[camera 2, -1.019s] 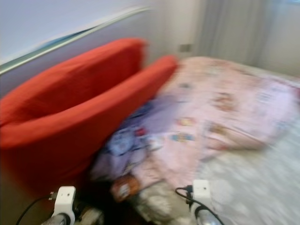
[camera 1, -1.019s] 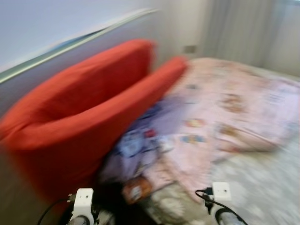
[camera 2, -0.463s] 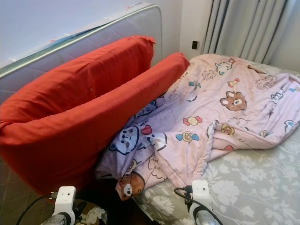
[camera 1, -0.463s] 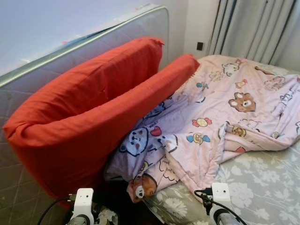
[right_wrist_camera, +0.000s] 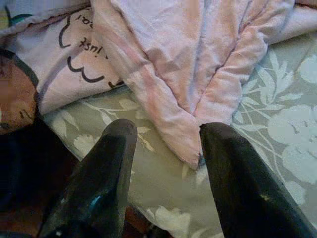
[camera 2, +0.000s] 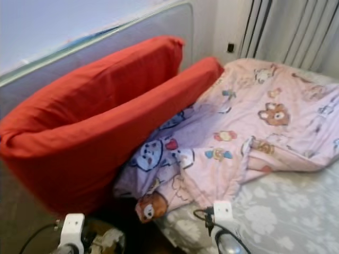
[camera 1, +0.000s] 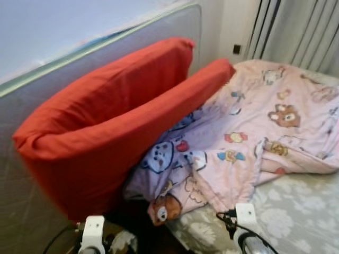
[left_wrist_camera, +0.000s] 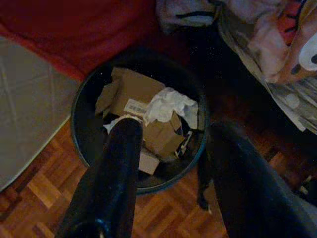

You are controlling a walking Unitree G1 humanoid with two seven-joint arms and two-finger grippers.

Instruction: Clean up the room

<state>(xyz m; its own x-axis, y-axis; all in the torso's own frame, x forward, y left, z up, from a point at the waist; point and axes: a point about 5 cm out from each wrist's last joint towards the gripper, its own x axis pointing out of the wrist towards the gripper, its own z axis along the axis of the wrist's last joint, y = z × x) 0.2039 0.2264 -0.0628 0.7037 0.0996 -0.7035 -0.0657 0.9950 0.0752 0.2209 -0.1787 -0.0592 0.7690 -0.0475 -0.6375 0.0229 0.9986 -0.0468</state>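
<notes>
Camera has shifted slightly; nothing else moved. My right end effector (right_wrist_camera: 163,148), open, hovers over the blanket (camera 1: 254,132): soft, limp; I'd pinch its corner. Left end effector (left_wrist_camera: 168,163) open above the bin (left_wrist_camera: 84,124).

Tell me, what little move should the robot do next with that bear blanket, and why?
Probably ease the right gripper forward and down onto the pink blanket's drooping corner. Its fingers are open, and that corner lies just ahead of them on the grey flowered sheet, so it looks the easiest spot to pinch before pulling the rumpled blanket straight.
</notes>
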